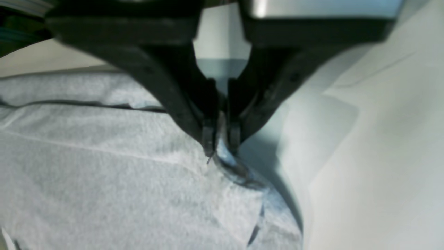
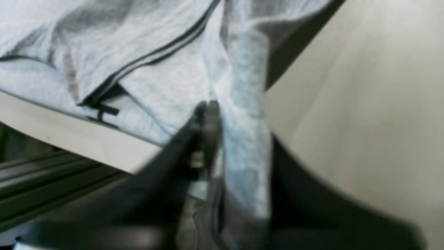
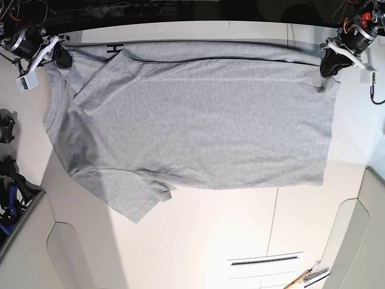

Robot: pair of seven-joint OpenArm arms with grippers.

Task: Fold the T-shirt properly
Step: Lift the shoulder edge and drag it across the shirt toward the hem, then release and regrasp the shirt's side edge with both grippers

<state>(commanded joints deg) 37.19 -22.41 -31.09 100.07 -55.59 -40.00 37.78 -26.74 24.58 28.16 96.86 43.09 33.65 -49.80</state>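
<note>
The heather-grey T-shirt point(image 3: 198, 129) lies spread flat across the white table, plain side up, with one sleeve point(image 3: 135, 195) pointing toward the near side. Its far edge is turned over, and a bit of black lettering point(image 3: 113, 48) shows there. My left gripper point(image 3: 328, 71) is at the shirt's far right corner; in the left wrist view it point(image 1: 221, 146) is shut on a pinch of the grey fabric point(image 1: 104, 173). My right gripper point(image 3: 60, 57) is at the far left corner; in the right wrist view it point(image 2: 210, 111) is shut on a bunched fold of the shirt point(image 2: 248, 104).
The table's far edge point(image 3: 240, 25) runs just behind the shirt. Black equipment point(image 3: 9, 174) stands off the table's left side. A recessed slot point(image 3: 264, 261) and some hand tools point(image 3: 308, 277) lie near the front right.
</note>
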